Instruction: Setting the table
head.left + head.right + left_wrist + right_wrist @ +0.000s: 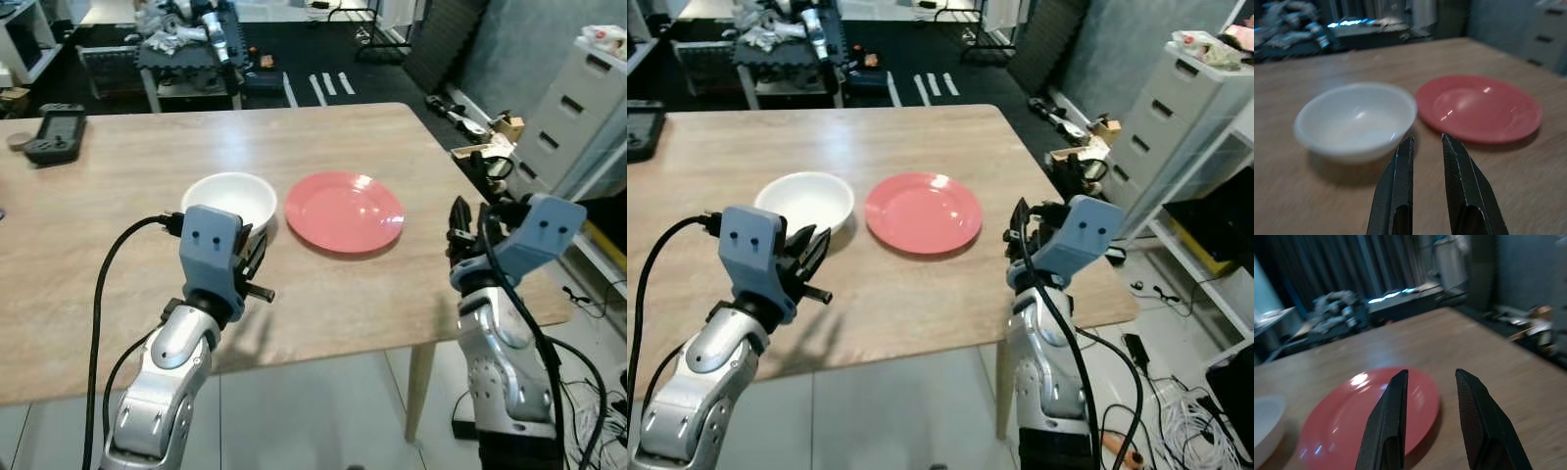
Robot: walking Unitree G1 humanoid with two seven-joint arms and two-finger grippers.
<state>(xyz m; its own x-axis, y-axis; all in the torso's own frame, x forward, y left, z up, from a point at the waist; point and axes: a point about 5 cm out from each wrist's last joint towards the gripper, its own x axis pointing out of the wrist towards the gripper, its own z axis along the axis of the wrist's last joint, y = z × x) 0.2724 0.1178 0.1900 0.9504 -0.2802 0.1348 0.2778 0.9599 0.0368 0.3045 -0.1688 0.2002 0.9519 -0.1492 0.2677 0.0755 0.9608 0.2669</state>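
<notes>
A white bowl (230, 201) and a red plate (344, 211) sit side by side on the wooden table (196, 137), bowl to the left. My left gripper (257, 257) hovers low just in front of the bowl; in the left wrist view its fingers (1403, 171) stand a little apart with nothing between them, pointing at the gap between the bowl (1354, 120) and the plate (1479, 107). My right gripper (465, 230) is held up near the table's right edge, open and empty, aimed toward the plate (1366, 418).
A black handheld device (56, 132) lies at the table's far left. A grey drawer cabinet (568, 117) stands to the right, with cables on the floor (1185, 411). A cluttered bench (186, 49) is beyond the table.
</notes>
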